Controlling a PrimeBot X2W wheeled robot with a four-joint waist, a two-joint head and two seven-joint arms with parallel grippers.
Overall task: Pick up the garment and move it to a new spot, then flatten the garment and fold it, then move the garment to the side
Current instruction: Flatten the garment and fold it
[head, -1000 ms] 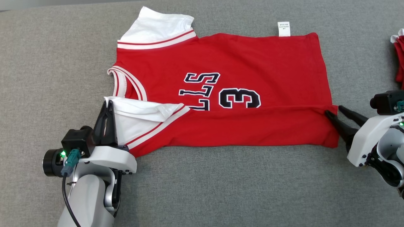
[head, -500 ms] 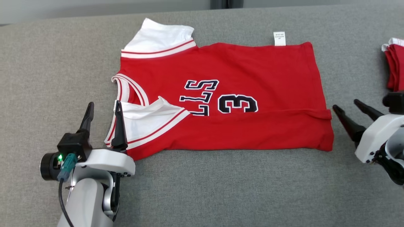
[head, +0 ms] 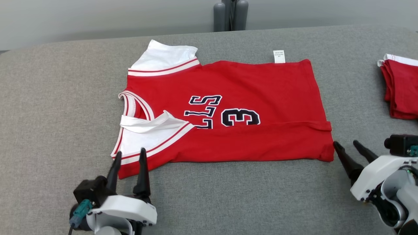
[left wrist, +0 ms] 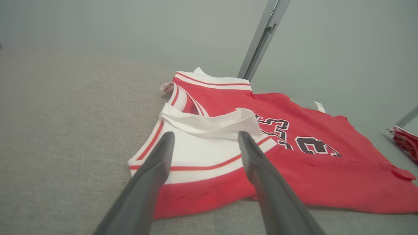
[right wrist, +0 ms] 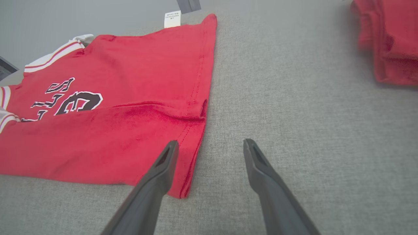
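Down at 7 o'clock from the jersey, the left gripper [head: 130, 151] sits low over the grey cushion [head: 228, 199]. Its fingers are spread wide, holding nothing, and point at the near sleeve corner. Can't tell if the tips touch the cloth. Over at 4 o'clock the right gripper [head: 345, 142] angles in toward the near hem corner, also wide and empty, tips just beside the fabric.

The red jersey [head: 248, 81] lies flat mid-cushion, collar toward 9 o'clock. Its near long edge is folded over, with the white sleeve [head: 147, 137] flapped onto the chest next to a black "3". A white label [head: 279, 56] pokes out around 1 o'clock. A folded red pile [head: 401, 88] sits well apart at 3 o'clock.

A second ago the left one was pinched on that sleeve and the right was about half open at the hem. Both are wide open now.
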